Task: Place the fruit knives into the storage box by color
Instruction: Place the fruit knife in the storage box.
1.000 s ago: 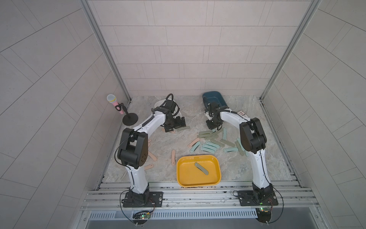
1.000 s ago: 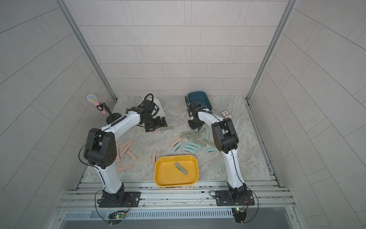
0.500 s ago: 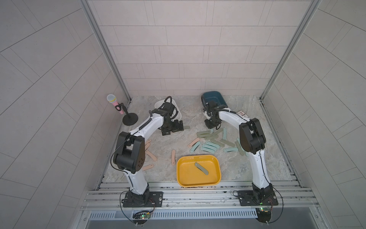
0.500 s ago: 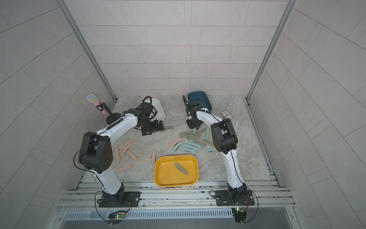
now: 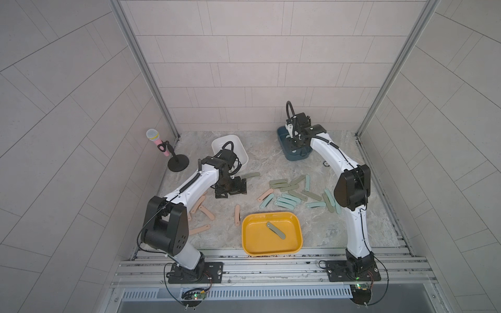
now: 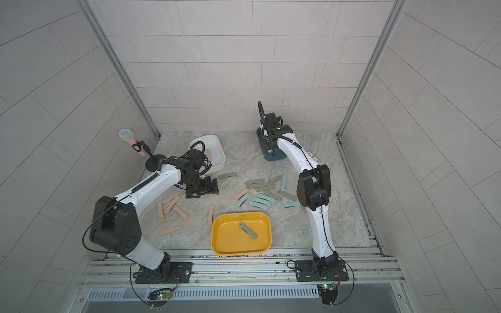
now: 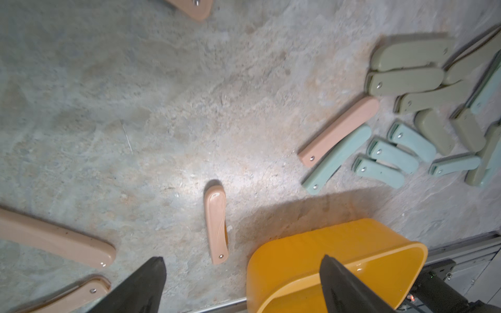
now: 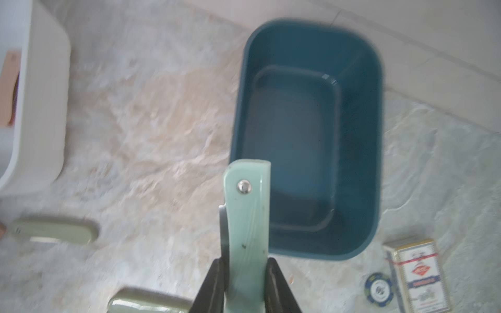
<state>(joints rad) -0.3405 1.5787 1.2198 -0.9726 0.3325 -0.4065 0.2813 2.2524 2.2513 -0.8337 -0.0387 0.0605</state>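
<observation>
Right gripper (image 8: 245, 271): clamped across the narrow edges of a pale teal knife (image 8: 248, 216), rivet end leading, so the bar hangs clear for a drop
Position of that knife: off the table, at the near rim of the blue box (image 8: 375, 130), whose floor shows bare; judged the teal destination
Left gripper (image 7: 241, 257): spread wide with nothing between the fingers, well above the table and facing a lone peach-pink knife (image 7: 217, 225); judged ready for the next pick
White box (image 6: 220, 162): holds one pink knife (image 6: 208, 155); judged the pink destination
Yellow box (image 5: 271, 250): holds one olive knife (image 5: 276, 230)
Remaining knives: teal and olive heap (image 5: 294, 194) mid-table, pink group (image 6: 172, 203) beside the left arm; most of the sorting outstanding
Change, right arm: a second ago it stood at the far edge of the heap; it has since carried the teal knife back to the blue box
Change, left arm: half a second ago its gripper sat by the white box; it has swung back toward the pink group, still wide open
Risk: releasing before the knife clears the rim may tip it outside the box
</observation>
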